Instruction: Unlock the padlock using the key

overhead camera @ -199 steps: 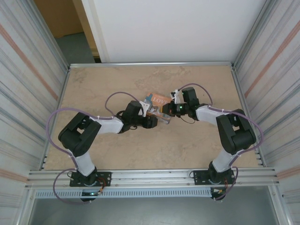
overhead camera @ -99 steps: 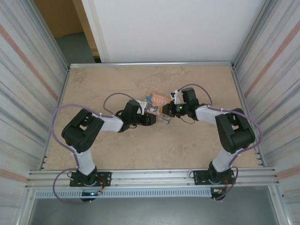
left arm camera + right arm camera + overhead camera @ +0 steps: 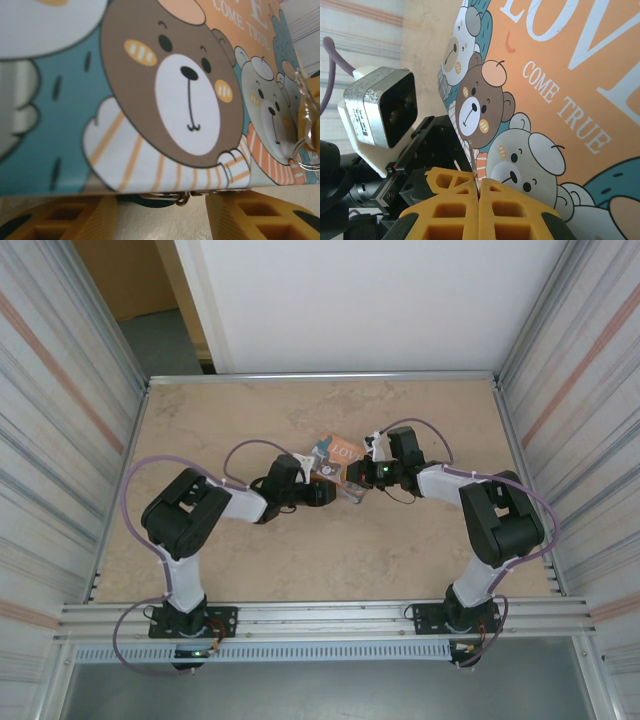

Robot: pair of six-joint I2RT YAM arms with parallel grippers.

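The orange-and-teal "LOVE" tin (image 3: 341, 451) lies mid-table between my two grippers. My left gripper (image 3: 328, 487) sits at its near edge, its yellow fingers (image 3: 60, 220) apart with bare table between them. Under the tin's lower edge there, a dark blue bit with a metal loop (image 3: 182, 199) peeks out; it looks like the padlock (image 3: 150, 199), mostly hidden. My right gripper (image 3: 479, 182) is shut on the thin metal key (image 3: 473, 162), seen edge-on and pointing at the tin's edge. The key and its ring (image 3: 302, 155) also show at the right edge of the left wrist view.
My left wrist's grey camera block (image 3: 382, 112) and black gripper body stand close behind the key's tip. Striped, curtain-like walls (image 3: 60, 440) flank the beige table (image 3: 230, 420) on both sides, and a white wall closes the back.
My left arm's elbow has swung right and forward, and the tin has shifted slightly to the right. The right arm holds still with the key.
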